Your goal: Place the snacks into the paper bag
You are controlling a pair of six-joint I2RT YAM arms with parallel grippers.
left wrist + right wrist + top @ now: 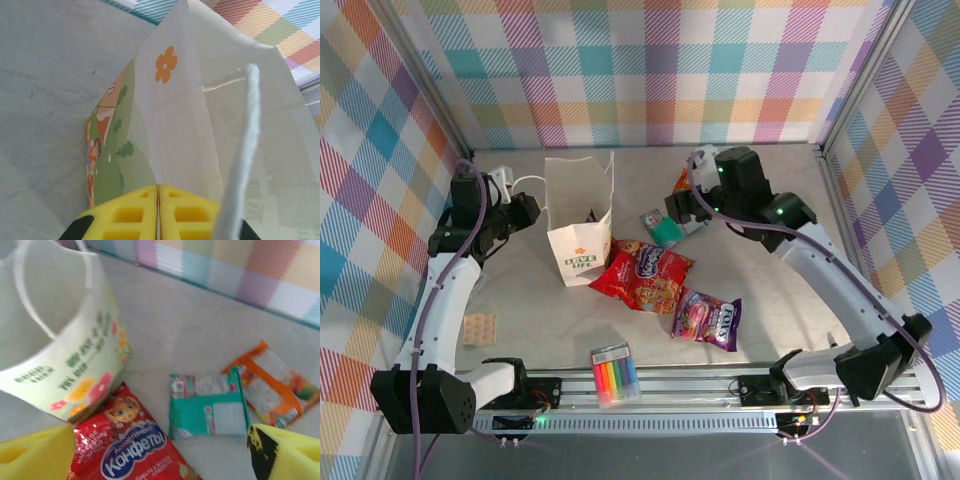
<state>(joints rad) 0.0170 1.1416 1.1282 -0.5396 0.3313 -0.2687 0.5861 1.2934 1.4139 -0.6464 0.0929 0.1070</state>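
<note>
The paper bag [578,230] is stood open on the table [520,300], left of centre. Its cord handle seems to be looped over the left gripper [158,194], whose jaws are pressed tight together, though the contact itself is hidden. The right gripper [160,447] is seen with jaws spread wide and nothing between them, above the teal packet [207,407]. The orange packet [272,385] is laid just beside that one. The red packet [642,278] is set against the bag's foot, and a purple packet [708,318] nearer the arms' bases.
</note>
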